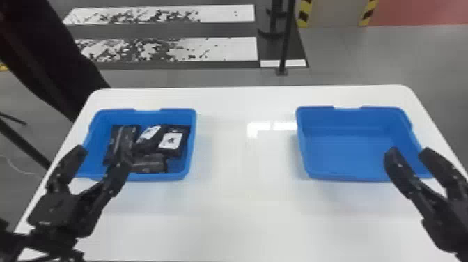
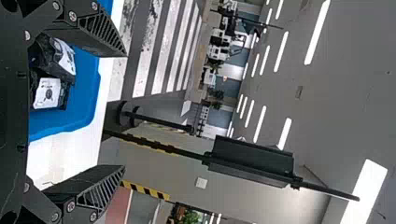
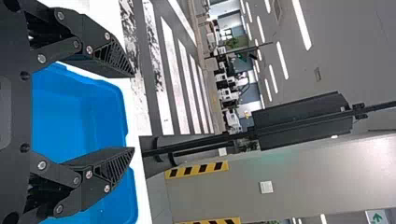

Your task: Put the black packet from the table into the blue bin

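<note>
the jaws of the left gripper (image 1: 100, 150) stand wide apart, and those of the right gripper (image 1: 410, 152) are only part open; both wrist views show the fingers apart. the left gripper is at the near left part of the left bin (image 1: 191, 136), one fingertip lined up with its left wall, the other with the packets inside; whether it touches any of them i cannot tell. the right gripper is well off to the right of the left bin, over the near right part of the right bin (image 1: 348, 153). the black packets are in the left bin, in a loose group: one (image 1: 112, 148) along its left side, partly hidden by a finger, one with a white label (image 1: 150, 134) towards its far side, another with a white label (image 1: 171, 140) by its right wall, and a darker one (image 1: 149, 163) across its near side. both bins are blue and upright on the white table (image 1: 243, 216), the right bin well apart from the left bin with bare tabletop between. beyond the left bin, past the table's far edge, white stripes (image 1: 229, 48) with dark patches cross the grey floor (image 1: 376, 62). a thin black pole (image 1: 285, 41) stands past the left bin, to its far right.
</note>
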